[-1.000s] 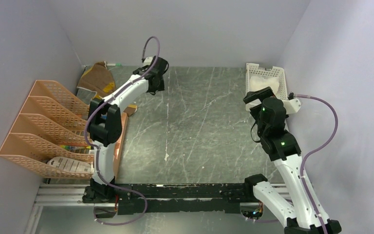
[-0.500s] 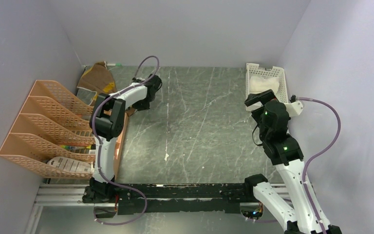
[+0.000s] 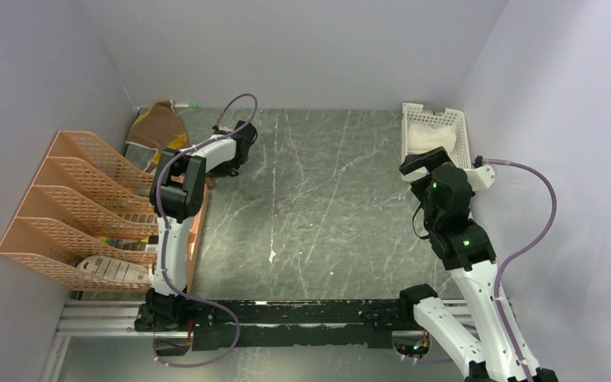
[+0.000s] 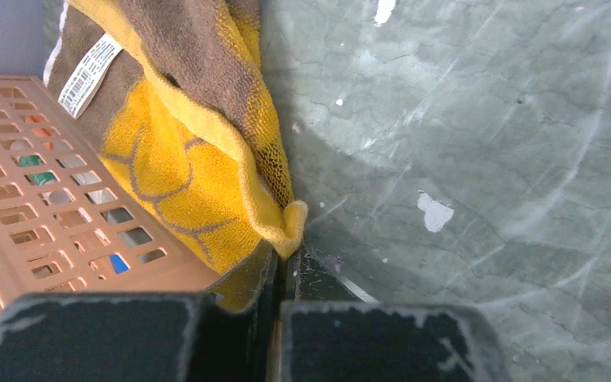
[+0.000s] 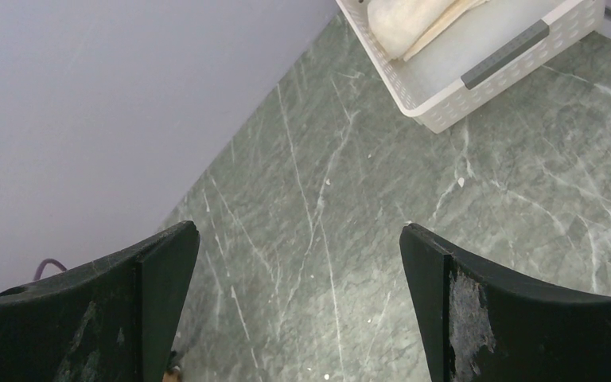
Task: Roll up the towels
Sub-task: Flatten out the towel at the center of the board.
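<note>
The brown towel [image 3: 159, 127] with mustard-yellow patches lies in the far left corner, draped against the orange rack. In the left wrist view the same brown and yellow towel [image 4: 183, 119] fills the upper left, and its yellow corner sits right at my fingertips. My left gripper [image 4: 284, 253] is shut, pinching that corner low over the table. From above, my left gripper [image 3: 219, 172] points down beside the rack. The cream-white towel [image 3: 428, 135] lies in the white basket, also seen as the cream towel [image 5: 410, 20]. My right gripper [image 5: 298, 239] is open and empty, and in the top view my right gripper [image 3: 422, 161] hovers just in front of the basket.
The orange mesh file rack [image 3: 71, 199] stands along the left wall, papers in its near slots; its mesh [image 4: 32, 199] stands in front of the towel's edge. The white slotted basket [image 3: 465, 131] sits at the far right; its wall [image 5: 445, 107] is near my right gripper. Walls close three sides.
My left arm swung from the far middle down and left to the towel's corner beside the rack, and its gripper shut there. The right arm shifted slightly, then stayed still and open.
</note>
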Available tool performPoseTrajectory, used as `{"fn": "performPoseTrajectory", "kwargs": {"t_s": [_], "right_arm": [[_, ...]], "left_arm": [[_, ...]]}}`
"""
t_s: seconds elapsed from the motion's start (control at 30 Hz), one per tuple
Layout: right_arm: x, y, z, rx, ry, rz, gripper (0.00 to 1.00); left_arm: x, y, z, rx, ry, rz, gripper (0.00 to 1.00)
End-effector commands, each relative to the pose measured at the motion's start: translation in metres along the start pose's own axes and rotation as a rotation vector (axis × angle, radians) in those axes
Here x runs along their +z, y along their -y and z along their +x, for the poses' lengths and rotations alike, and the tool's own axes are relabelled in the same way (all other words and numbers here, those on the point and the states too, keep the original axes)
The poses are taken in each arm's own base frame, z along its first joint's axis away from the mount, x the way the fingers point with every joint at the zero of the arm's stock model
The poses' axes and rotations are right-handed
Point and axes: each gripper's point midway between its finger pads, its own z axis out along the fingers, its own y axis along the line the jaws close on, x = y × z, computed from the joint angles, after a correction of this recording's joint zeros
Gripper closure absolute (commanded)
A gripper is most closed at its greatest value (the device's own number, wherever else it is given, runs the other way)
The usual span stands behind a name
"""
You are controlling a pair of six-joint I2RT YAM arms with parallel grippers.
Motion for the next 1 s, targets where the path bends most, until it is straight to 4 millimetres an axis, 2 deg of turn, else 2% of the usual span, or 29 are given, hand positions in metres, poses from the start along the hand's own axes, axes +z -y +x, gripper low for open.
{"fn": "performPoseTrajectory", "kwargs": {"t_s": [0.0, 0.1, 0.17, 0.2, 0.23, 0.27, 0.33, 0.37, 0.43, 0.47, 0.5, 0.53, 0.57, 0.63, 0.7, 0.73, 0.8, 0.87, 0.97], "right_arm": [[-0.001, 0.004, 0.001, -0.016, -0.002, 0.015, 0.00], [0.001, 0.005, 0.004, -0.023, -0.007, 0.019, 0.00], [0.002, 0.006, 0.003, -0.035, -0.002, 0.026, 0.00], [0.003, 0.008, 0.002, -0.047, 0.005, 0.034, 0.00], [0.002, 0.009, -0.001, -0.058, 0.014, 0.040, 0.00], [0.002, 0.011, -0.004, -0.067, 0.028, 0.051, 0.00], [0.001, 0.015, -0.009, -0.087, 0.050, 0.067, 0.00], [0.001, 0.016, -0.011, -0.093, 0.060, 0.074, 0.00], [-0.001, 0.019, -0.016, -0.111, 0.076, 0.087, 0.00], [-0.001, 0.019, -0.017, -0.119, 0.081, 0.093, 0.00], [-0.002, 0.021, -0.020, -0.128, 0.086, 0.102, 0.00], [-0.002, 0.022, -0.021, -0.137, 0.092, 0.110, 0.00], [-0.004, 0.023, -0.025, -0.143, 0.102, 0.117, 0.00], [-0.006, 0.029, -0.028, -0.159, 0.117, 0.135, 0.00], [-0.007, 0.032, -0.029, -0.168, 0.130, 0.140, 0.00], [-0.006, 0.033, -0.027, -0.172, 0.130, 0.134, 0.00], [-0.003, 0.031, -0.018, -0.205, 0.109, 0.094, 0.00], [0.005, 0.019, 0.001, -0.281, 0.060, -0.018, 0.00], [0.012, -0.010, 0.050, -0.467, -0.068, -0.300, 0.00]], "left_arm": [[-0.034, 0.025, -0.031, -0.017, 0.092, 0.152, 0.93], [-0.092, 0.037, -0.070, -0.028, 0.222, 0.246, 0.93], [-0.139, 0.050, -0.095, -0.037, 0.294, 0.321, 0.93], [-0.166, 0.061, -0.104, -0.037, 0.330, 0.373, 0.93], [-0.203, 0.068, -0.121, -0.024, 0.394, 0.437, 0.93], [-0.245, 0.085, -0.124, 0.002, 0.450, 0.515, 0.93], [-0.320, 0.112, -0.125, 0.026, 0.537, 0.687, 0.93], [-0.361, 0.124, -0.118, 0.045, 0.582, 0.775, 0.93], [-0.433, 0.133, -0.101, 0.064, 0.658, 0.944, 0.93], [-0.463, 0.131, -0.092, 0.062, 0.683, 1.026, 0.93], [-0.482, 0.135, -0.078, 0.077, 0.691, 1.099, 0.93], [-0.507, 0.117, -0.075, 0.057, 0.720, 1.175, 0.93], [-0.521, 0.100, -0.074, 0.021, 0.739, 1.215, 0.93], [-0.525, 0.058, -0.075, -0.036, 0.761, 1.211, 0.93], [-0.511, 0.007, -0.085, -0.127, 0.795, 1.135, 0.93], [-0.495, -0.015, -0.090, -0.166, 0.795, 1.091, 0.93], [-0.445, -0.053, -0.103, -0.253, 0.734, 0.999, 0.93], [-0.401, -0.078, -0.107, -0.295, 0.675, 0.934, 0.93], [-0.368, -0.092, -0.099, -0.299, 0.648, 0.882, 0.93]]}}
